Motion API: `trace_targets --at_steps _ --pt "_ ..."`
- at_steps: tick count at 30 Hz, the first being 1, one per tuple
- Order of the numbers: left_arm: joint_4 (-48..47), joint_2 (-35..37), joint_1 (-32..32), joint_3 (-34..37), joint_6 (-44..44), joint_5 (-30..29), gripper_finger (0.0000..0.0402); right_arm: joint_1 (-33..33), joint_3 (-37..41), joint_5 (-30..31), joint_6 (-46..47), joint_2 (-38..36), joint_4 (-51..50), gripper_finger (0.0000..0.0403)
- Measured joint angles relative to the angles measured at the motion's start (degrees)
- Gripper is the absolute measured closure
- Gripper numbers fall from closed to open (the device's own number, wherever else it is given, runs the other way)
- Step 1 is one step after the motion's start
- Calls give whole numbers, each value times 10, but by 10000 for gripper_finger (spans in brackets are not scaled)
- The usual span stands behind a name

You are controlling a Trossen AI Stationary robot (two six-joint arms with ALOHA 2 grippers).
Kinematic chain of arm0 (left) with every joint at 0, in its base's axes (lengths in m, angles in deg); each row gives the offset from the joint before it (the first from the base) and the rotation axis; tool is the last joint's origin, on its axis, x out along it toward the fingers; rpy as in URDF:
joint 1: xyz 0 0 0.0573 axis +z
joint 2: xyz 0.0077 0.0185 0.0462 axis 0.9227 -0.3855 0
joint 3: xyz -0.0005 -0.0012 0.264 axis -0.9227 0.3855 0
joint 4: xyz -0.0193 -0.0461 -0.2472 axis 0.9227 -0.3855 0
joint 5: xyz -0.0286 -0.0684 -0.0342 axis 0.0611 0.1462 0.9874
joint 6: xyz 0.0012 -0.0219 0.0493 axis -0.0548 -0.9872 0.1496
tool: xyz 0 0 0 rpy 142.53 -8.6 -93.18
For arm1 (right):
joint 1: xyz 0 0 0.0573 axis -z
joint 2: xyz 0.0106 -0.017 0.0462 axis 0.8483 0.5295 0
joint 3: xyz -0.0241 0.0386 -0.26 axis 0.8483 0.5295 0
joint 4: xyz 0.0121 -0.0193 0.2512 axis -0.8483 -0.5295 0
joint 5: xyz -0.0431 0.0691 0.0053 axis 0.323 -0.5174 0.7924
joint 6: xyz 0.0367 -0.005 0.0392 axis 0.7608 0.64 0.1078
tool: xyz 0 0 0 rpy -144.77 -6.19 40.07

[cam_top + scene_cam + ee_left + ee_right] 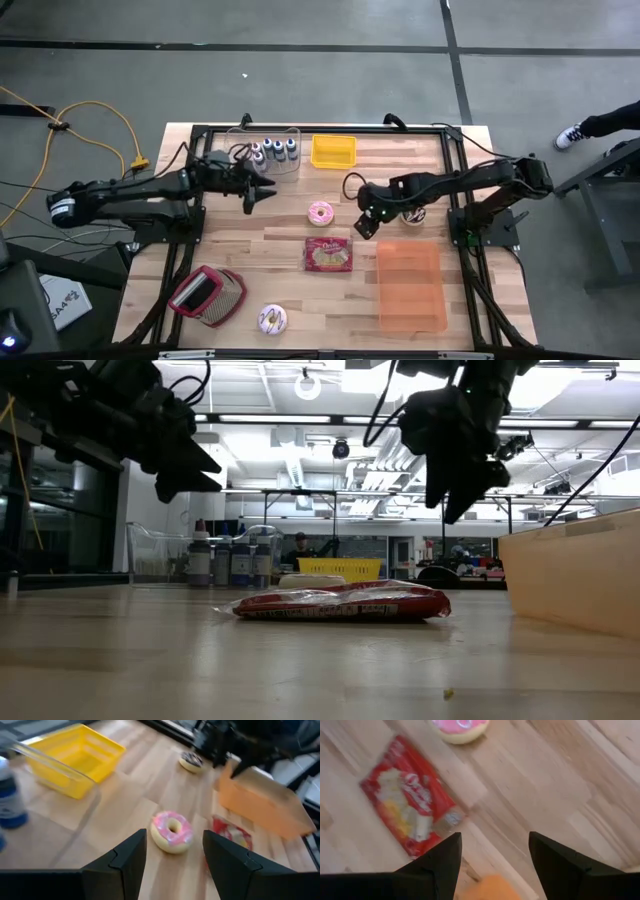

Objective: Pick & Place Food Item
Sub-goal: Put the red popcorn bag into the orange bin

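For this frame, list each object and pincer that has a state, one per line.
Left pincer: open, empty, above the table left of the pink donut.
Right pincer: open, empty, right of the donut.
Pink donut: flat on the table, untouched.
Red snack packet: lying flat, not held.
Orange bin: upright, empty.
Yellow basket: upright, empty.

pink-frosted donut point(321, 212) with pale dough; red snack packet point(329, 254); bright yellow basket point(333, 151); see-through orange bin point(410, 286); light wood desk point(270, 232)
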Motion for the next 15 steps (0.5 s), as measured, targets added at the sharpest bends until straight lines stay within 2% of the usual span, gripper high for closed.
trace_targets --at_steps 6,15 --pt "34 -40 -55 -1 2 -18 213 0 0 -16 -11 0 15 183" --pt "34 -135 -118 -52 7 -33 213 0 0 -17 -15 0 22 183"
